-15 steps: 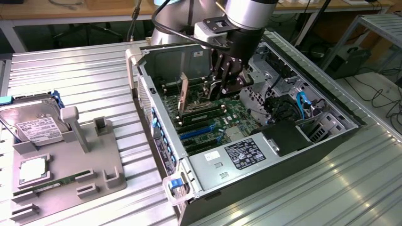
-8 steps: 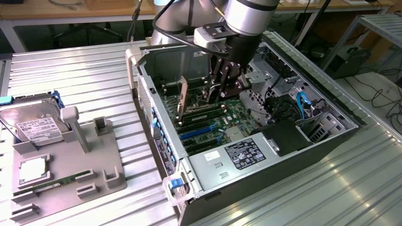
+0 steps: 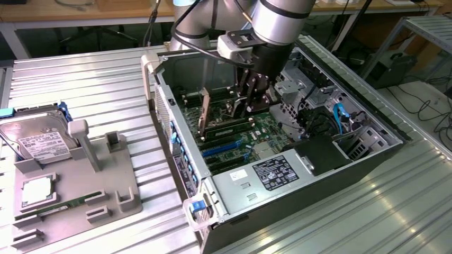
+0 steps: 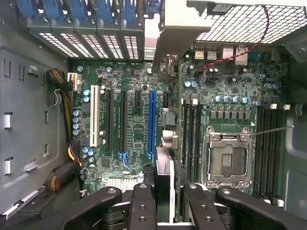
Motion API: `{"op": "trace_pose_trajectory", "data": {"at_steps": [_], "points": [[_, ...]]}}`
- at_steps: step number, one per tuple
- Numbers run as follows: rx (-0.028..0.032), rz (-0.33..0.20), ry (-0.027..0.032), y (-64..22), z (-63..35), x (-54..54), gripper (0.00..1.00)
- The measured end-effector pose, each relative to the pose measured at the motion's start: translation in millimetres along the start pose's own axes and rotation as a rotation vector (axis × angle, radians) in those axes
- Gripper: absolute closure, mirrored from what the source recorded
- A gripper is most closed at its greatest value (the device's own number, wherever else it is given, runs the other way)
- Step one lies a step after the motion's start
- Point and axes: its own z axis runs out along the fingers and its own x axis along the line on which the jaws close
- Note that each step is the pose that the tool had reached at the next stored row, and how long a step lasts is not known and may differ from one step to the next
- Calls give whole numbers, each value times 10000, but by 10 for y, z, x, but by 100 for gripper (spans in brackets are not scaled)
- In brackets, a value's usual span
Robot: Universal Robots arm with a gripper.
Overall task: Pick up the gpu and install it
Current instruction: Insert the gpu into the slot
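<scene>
Already lifted: gpu (image 3: pixel 205 114) upright on edge inside open computer case (image 3: pixel 381 132), over motherboard (image 4: pixel 134 139), pinched in pincer (image 4: pixel 163 201) from above. Not yet seated in slot, apparently. Holder tray (image 3: pixel 78 196) on bench (image 3: pixel 84 74) keeps hard drive (image 3: pixel 39 140).

Gripper (image 3: pixel 249 100): inside the open computer case (image 3: pixel 367 159), clamped on the gpu (image 3: pixel 205 114) (held upright above the motherboard (image 3: pixel 240 140))
Hard drive (image 3: pixel 39 140): on the grey fixture tray (image 3: pixel 106 196), exterior view's left
</scene>
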Motion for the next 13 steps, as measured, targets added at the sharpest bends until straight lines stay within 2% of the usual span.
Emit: {"op": "trace_pose_trajectory", "data": {"at_steps": [3, 9, 10, 11, 12, 13], "points": [[2, -1, -6, -1, 10, 0, 73], [1, -2, -2, 42, 151, 3, 73], [135, -6, 4, 44, 153, 3, 73], [215, -9, 5, 47, 157, 3, 73], [270, -11, 4, 53, 167, 3, 73], [277, -11, 5, 57, 184, 3, 73]]}}
